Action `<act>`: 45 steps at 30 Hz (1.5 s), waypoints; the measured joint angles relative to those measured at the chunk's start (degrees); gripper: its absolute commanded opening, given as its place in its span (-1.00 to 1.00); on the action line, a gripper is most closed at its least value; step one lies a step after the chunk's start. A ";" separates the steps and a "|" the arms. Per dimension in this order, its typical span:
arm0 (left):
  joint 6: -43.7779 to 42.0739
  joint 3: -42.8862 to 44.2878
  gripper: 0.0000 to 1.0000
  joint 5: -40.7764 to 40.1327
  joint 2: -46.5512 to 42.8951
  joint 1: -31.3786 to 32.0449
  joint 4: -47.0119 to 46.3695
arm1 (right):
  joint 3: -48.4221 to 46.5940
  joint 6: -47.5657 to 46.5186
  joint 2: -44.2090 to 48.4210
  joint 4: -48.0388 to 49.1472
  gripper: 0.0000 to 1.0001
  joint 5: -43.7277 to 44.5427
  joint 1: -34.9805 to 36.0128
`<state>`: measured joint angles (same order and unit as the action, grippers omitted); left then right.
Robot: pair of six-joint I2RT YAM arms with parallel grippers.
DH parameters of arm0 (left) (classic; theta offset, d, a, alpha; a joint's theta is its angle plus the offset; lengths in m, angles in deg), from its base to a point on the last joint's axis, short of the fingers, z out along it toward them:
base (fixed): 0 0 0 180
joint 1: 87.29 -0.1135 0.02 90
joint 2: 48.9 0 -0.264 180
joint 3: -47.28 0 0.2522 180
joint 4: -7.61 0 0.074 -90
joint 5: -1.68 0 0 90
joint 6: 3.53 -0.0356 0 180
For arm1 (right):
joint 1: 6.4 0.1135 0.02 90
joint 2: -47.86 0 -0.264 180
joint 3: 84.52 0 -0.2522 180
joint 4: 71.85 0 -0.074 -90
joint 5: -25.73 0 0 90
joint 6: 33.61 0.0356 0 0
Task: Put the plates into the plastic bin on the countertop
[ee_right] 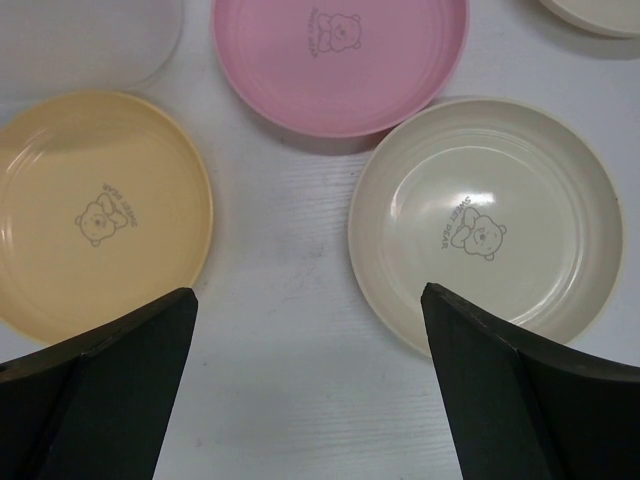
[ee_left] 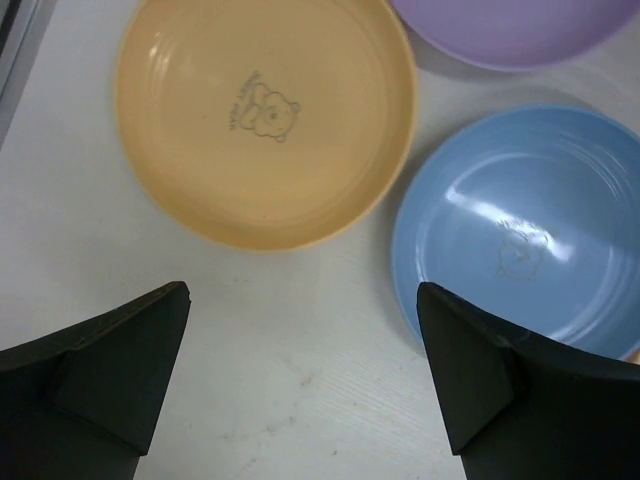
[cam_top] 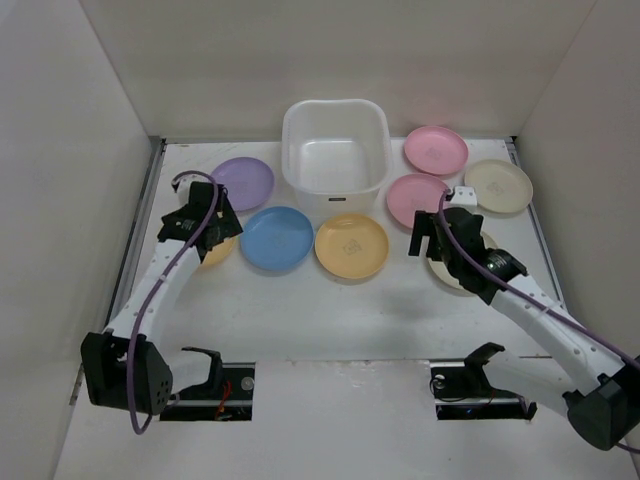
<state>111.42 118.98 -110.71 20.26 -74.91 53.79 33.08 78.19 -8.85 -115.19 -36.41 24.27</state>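
Note:
The empty white plastic bin [cam_top: 335,150] stands at the back middle of the countertop [cam_top: 330,310]. Plates lie flat around it: purple [cam_top: 243,182], blue [cam_top: 276,238], yellow-orange [cam_top: 351,245], two pink [cam_top: 436,150] [cam_top: 417,198] and cream [cam_top: 498,185]. My left gripper [cam_top: 197,225] is open and empty over another yellow-orange plate [ee_left: 265,120], with the blue plate [ee_left: 525,230] to its right. My right gripper [cam_top: 437,235] is open and empty above a second cream plate [ee_right: 485,225], its jaws spanning bare counter between that and the yellow-orange plate [ee_right: 95,215].
White walls enclose the counter on the left, back and right. In the right wrist view a pink plate [ee_right: 340,60] lies ahead and the bin's corner [ee_right: 90,40] shows at upper left. The purple plate [ee_left: 510,30] shows at the top of the left wrist view.

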 measured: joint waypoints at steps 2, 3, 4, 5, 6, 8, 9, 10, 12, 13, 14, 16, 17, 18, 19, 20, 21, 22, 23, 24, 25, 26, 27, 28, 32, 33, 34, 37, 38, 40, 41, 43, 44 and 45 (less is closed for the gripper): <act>1.88 -0.96 0.85 0.39 -0.31 -4.26 0.15 | 0.11 -0.02 0.07 0.02 1.00 0.02 0.59; 2.95 -1.36 0.82 0.57 -0.11 -6.47 0.42 | 0.15 -0.04 0.09 0.04 1.00 0.00 0.98; 3.93 -1.70 0.75 0.68 0.24 -8.33 0.66 | 0.26 -0.09 0.11 0.11 1.00 -0.02 1.33; 5.03 -2.19 0.70 0.90 0.66 -10.56 0.79 | 0.48 -0.15 0.24 0.24 1.00 -0.04 1.66; 6.19 -2.80 0.68 1.14 1.09 -12.55 0.83 | 0.74 -0.17 0.44 0.37 1.00 -0.07 1.97; 8.44 -4.55 0.66 2.08 1.68 -16.28 0.76 | 1.29 -0.17 1.05 0.55 1.00 -0.13 2.45; 9.46 -5.49 0.66 2.62 1.75 -17.73 0.66 | 1.55 -0.20 1.36 0.63 1.00 -0.22 2.62; 10.82 -6.49 0.66 3.32 1.75 -19.17 0.52 | 1.77 -0.20 1.68 0.63 1.00 -0.33 2.75; 13.33 -8.46 0.63 5.20 1.75 -21.75 -0.48 | 1.95 -0.20 2.21 0.70 1.00 -0.70 2.80; 15.19 -9.29 0.61 6.21 1.77 -22.82 -1.01 | 2.01 -0.20 2.40 0.83 1.00 -0.83 2.78; 16.85 -10.23 0.59 7.23 1.79 -23.96 -1.51 | 2.05 -0.20 2.64 0.92 1.00 -0.92 2.78; 20.06 -11.89 0.52 9.22 2.19 -26.21 -2.95 | 2.25 -0.20 2.97 1.27 1.00 -1.33 2.78; 21.46 -12.63 0.49 10.25 2.62 -27.23 -3.87 | 2.32 -0.20 3.08 1.31 1.00 -1.46 2.78; 22.58 -13.25 0.47 10.99 3.13 -28.06 -4.66 | 2.36 -0.20 3.15 1.33 1.00 -1.55 2.78; 23.69 -13.81 0.45 11.82 3.78 -28.83 -5.44 | 2.40 -0.20 3.17 1.38 1.00 -1.68 2.78; 24.65 -14.25 0.43 12.50 4.55 -29.53 -6.32 | 2.43 -0.20 3.19 1.44 1.00 -1.79 2.78; 25.44 -14.49 0.40 13.22 5.46 -30.10 -6.97 | 2.47 -0.20 3.19 1.55 1.00 -1.92 2.78; 26.08 -14.56 0.37 13.77 6.36 -30.49 -7.65 | 2.54 -0.20 3.19 1.66 1.00 -1.99 2.78; 26.73 -14.58 0.34 14.49 7.37 -30.88 -8.48 | 2.56 -0.20 3.21 1.70 1.00 -2.12 2.78; 27.32 -14.58 0.31 15.06 8.39 -31.26 -9.38 | 2.60 -0.20 3.23 1.75 1.00 -2.21 2.78; 27.89 -14.58 0.28 15.61 9.33 -31.52 -10.25 | 2.62 -0.22 3.23 1.77 1.00 -2.32 2.78; 28.35 -14.58 0.24 16.09 10.08 -31.74 -10.97 | 2.62 -0.24 3.23 1.79 1.00 -2.43 2.78; 28.85 -14.58 0.21 16.48 10.88 -32.00 -11.78 | 2.62 -0.37 3.23 1.79 1.00 -2.54 2.78; 29.33 -14.58 0.18 16.81 11.69 -32.13 -12.59 | 2.62 -0.42 3.23 1.84 1.00 -2.69 2.78; 30.77 -14.16 -0.12 17.86 14.80 -32.37 -14.51 | 2.62 -0.59 3.23 2.16 1.00 -3.08 2.78; 31.19 -14.05 -0.20 17.97 15.17 -32.39 -15.28 | 2.62 -0.59 3.23 2.23 1.00 -3.17 2.78; 31.47 -13.79 -0.28 17.99 15.89 -32.39 -15.74 | 2.62 -0.61 3.23 2.23 1.00 -3.26 2.75; 32.35 -12.81 -0.54 18.38 17.53 -32.39 -16.65 | 2.62 -0.61 3.28 2.21 1.00 -3.34 2.71; 32.59 -12.72 -0.68 18.49 18.01 -32.39 -17.18 | 2.62 -0.59 3.41 2.19 1.00 -3.41 2.71; 33.00 -12.50 -0.87 18.78 18.67 -32.44 -17.64 | 2.62 -0.59 3.89 2.19 1.00 -3.48 2.71; 33.33 -12.48 -0.94 19.17 18.75 -32.48 -18.23 | 2.62 -0.59 4.22 2.19 1.00 -3.48 2.71; 33.73 -12.48 -1.00 20.17 18.73 -32.72 -19.69 | 2.62 -0.59 4.90 2.19 1.00 -3.48 2.71; 33.77 -12.48 -1.00 20.61 18.58 -32.76 -20.11 | 2.62 -0.59 5.18 2.16 1.00 -3.50 2.73; 33.70 -12.50 -1.00 20.87 18.23 -32.87 -20.17 | 2.62 -0.59 5.44 2.16 1.00 -3.50 2.73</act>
<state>145.12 106.47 -89.83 38.49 -107.78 33.62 35.70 77.60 -3.41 -113.03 -39.91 27.01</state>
